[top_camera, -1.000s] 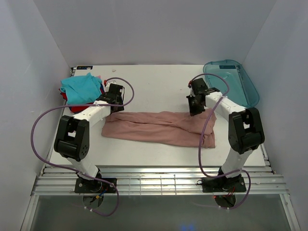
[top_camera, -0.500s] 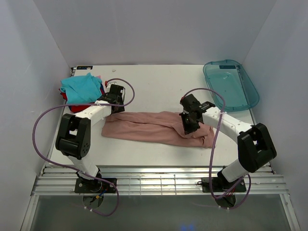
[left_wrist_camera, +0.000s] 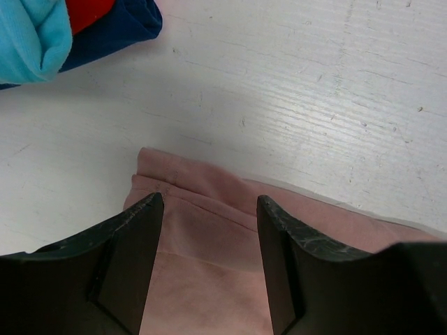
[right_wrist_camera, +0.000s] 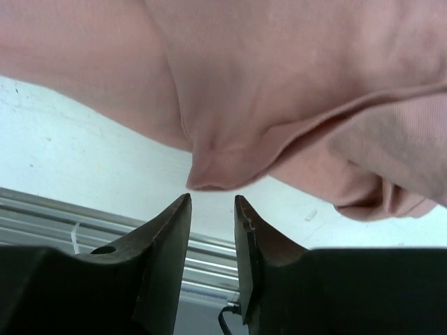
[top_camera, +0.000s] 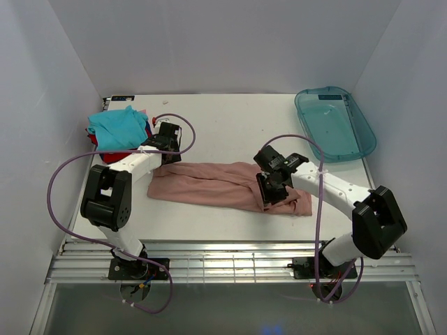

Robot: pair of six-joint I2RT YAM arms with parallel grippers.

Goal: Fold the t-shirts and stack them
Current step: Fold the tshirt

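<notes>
The dusty-pink t-shirt [top_camera: 223,185] lies in a long band across the middle of the table. My left gripper [top_camera: 163,148] hovers open over its far left corner; in the left wrist view pink cloth [left_wrist_camera: 209,237] shows between and below the open left gripper [left_wrist_camera: 209,202], not pinched. My right gripper [top_camera: 269,192] is over the shirt's right part. The right wrist view shows the right gripper [right_wrist_camera: 211,202] open with a narrow, empty gap, and a folded lip of the shirt [right_wrist_camera: 209,178] just beyond its tips. Folded teal [top_camera: 115,125], red [left_wrist_camera: 87,10] and dark-blue [left_wrist_camera: 115,31] t-shirts are stacked at the far left.
A translucent blue-green tray [top_camera: 335,122] leans at the far right corner. The table's slatted near edge [right_wrist_camera: 84,223] lies just past the right fingertips. White walls close in the left, right and back sides.
My right gripper moved from the shirt's far right edge toward the near edge, dragging cloth with it, then opened and let go. The left arm has stayed put.
</notes>
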